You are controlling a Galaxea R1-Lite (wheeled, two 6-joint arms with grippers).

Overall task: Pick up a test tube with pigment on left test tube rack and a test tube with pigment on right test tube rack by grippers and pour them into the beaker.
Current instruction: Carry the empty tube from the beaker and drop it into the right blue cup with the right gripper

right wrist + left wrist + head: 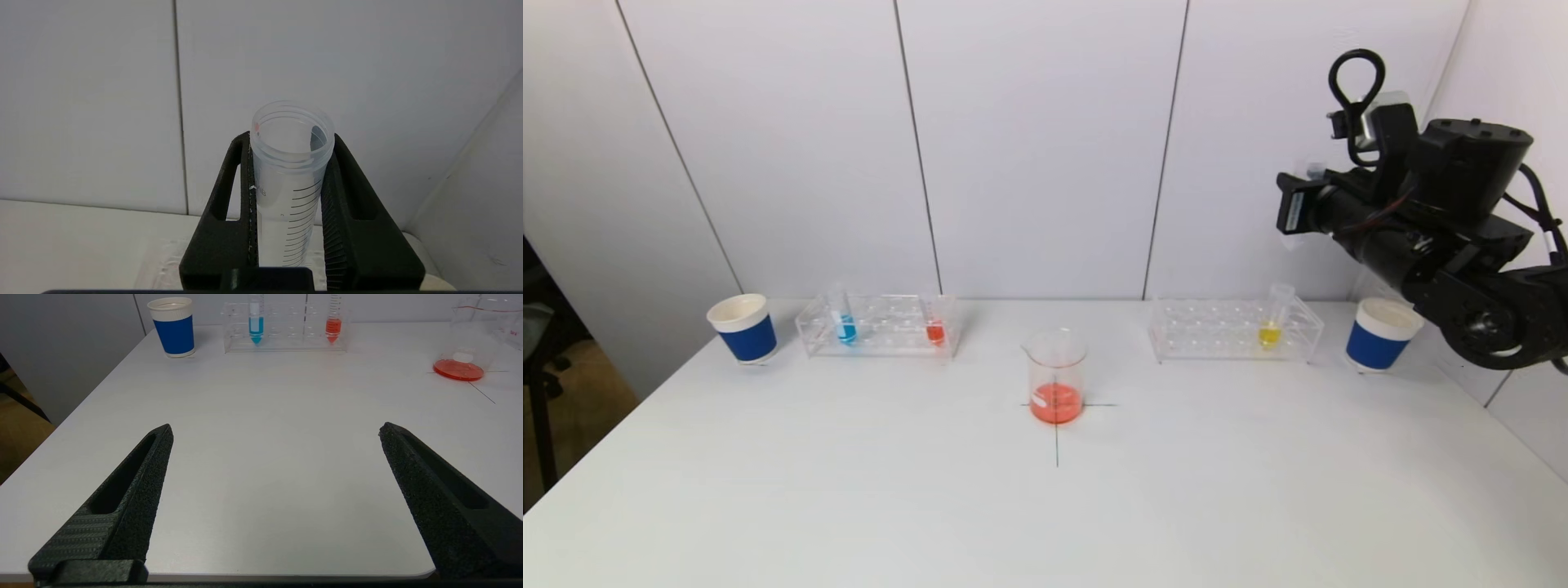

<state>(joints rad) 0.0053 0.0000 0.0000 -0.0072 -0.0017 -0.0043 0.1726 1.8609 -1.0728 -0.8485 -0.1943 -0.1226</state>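
Right fingers (333, 212) pinch an emptied test tube (288, 171) high up; left fingers (135, 490) hang spread, idle. A loosened grip could drop it onto the yellow tube (1269, 331) below.

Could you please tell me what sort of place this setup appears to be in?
Probably a mock chemistry lab bench: clear tube racks holding tubes of coloured liquid, a glass beaker with orange liquid on a marked cross, and paper cups on a white table.

Right arm (1437, 237) I saw raised high at the far right, wrist level, right gripper (288, 163) clamped on an empty test tube (290, 179), left gripper (276, 433) low over my near edge, fingers (139, 477) spread wide, nothing between them.
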